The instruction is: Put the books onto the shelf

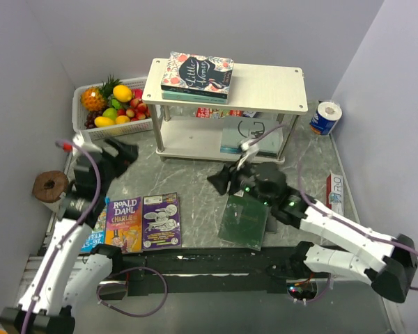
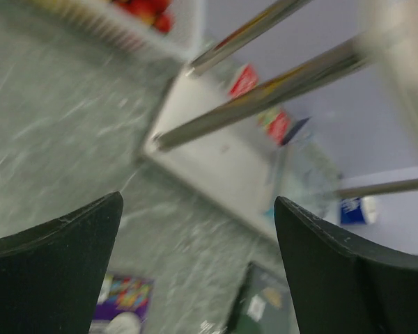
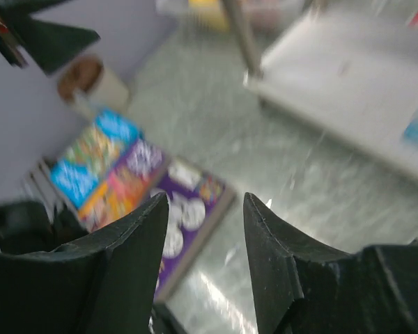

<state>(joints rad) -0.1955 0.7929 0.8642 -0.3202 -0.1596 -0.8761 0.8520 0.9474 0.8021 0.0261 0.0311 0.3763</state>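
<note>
Overhead view is bright, evenly lit and sharp with soft shadows; both my wrist views smear with blur, only my dark fingers (image 2: 56,271) look crisp.

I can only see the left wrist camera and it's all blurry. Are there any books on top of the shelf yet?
Observer: Yes. A floral-covered book lies on a small stack on the top board of the shelf.
Child: Are there books left that I can't see?
Observer: An orange Roald Dahl book lies flat right beside the purple book, to its left from overhead.
Child: Where's the other arm?
Observer: The right gripper hangs open and empty between the dark green book and the shelf.
</note>
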